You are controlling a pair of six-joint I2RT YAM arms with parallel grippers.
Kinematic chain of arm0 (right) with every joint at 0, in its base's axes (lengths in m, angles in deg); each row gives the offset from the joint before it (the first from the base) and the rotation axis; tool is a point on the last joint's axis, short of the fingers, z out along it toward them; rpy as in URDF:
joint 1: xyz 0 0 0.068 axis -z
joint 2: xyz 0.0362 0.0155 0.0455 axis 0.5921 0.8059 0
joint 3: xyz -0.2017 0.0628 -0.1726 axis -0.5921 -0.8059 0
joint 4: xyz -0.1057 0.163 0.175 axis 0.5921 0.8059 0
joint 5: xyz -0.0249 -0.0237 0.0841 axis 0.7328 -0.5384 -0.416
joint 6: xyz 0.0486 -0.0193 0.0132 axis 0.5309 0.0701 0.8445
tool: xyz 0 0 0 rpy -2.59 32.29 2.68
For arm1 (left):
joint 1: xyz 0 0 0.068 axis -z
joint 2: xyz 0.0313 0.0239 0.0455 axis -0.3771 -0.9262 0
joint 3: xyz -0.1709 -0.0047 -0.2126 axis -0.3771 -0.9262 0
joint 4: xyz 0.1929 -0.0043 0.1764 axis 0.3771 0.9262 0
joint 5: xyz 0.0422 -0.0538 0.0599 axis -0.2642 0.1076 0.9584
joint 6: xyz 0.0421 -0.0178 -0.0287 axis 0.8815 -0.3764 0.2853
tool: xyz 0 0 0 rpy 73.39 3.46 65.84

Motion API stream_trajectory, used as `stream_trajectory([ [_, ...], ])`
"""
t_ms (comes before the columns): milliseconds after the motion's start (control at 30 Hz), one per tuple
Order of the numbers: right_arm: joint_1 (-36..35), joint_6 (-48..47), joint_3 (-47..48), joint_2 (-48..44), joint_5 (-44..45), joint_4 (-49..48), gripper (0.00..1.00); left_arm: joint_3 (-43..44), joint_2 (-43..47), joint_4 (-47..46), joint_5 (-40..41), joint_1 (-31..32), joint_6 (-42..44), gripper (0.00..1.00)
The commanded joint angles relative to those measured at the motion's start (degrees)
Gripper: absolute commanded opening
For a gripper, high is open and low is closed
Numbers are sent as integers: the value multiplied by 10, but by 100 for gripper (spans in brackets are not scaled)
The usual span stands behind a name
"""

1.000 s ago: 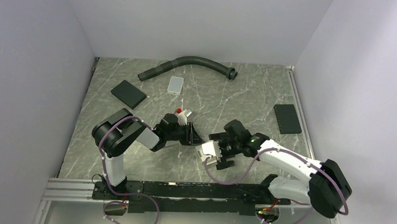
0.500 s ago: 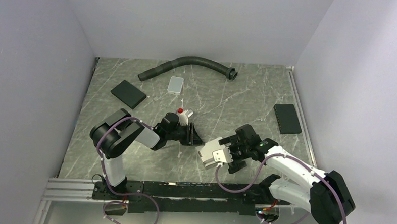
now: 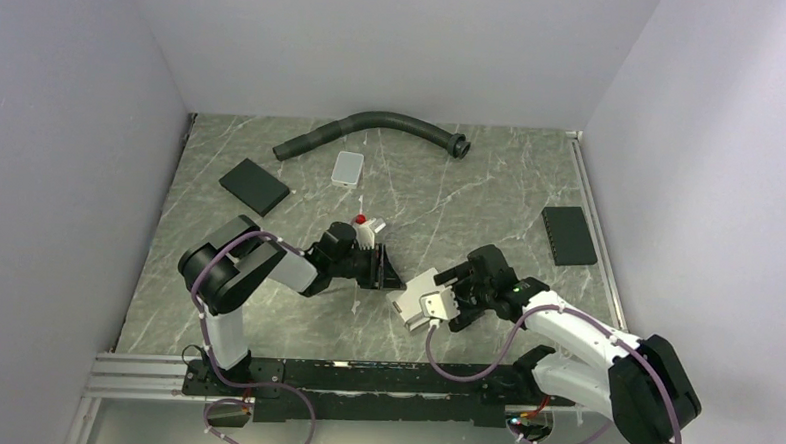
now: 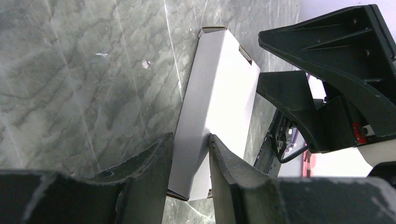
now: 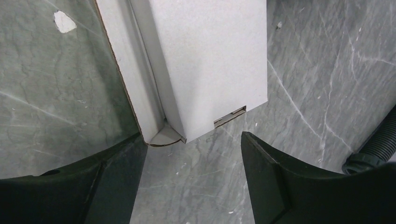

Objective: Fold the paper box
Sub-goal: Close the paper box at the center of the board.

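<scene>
The paper box [image 4: 219, 84] is a slim white carton lying low over the marble table, with a slotted end flap. My left gripper [image 4: 191, 137] is shut on its near end, fingers pressed to both broad faces. Seen from above, this left gripper [image 3: 377, 271] points right, and the paper box [image 3: 413, 301] spans toward my right gripper [image 3: 449, 302]. In the right wrist view, the right gripper [image 5: 191, 135] stands open, with the paper box's [image 5: 210, 60] far end just beyond the fingertips. A small side flap there hangs loose at the left corner.
A black hose [image 3: 373, 126] curves along the back. A light grey tile [image 3: 348, 167] lies below it. One black pad [image 3: 254, 186] sits back left and another [image 3: 569, 235] at the right. White walls close in the table on three sides.
My right gripper has drawn back slightly to the right from the box end, and its jaws have narrowed a little. The left gripper keeps its hold and has not moved.
</scene>
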Motion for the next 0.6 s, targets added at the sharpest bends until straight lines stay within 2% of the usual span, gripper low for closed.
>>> stream_trajectory([
  [0,4,-24,-11,11,10,16,74,-5,-30,96,4,11,35,41],
  [133,4,-34,-3,18,0,20,69,8,-38,104,-4,14,43,41],
  [333,3,-46,6,32,-23,39,57,27,-49,119,-14,18,57,42],
  [567,3,-60,9,43,-32,41,45,63,-67,148,-32,23,84,46],
])
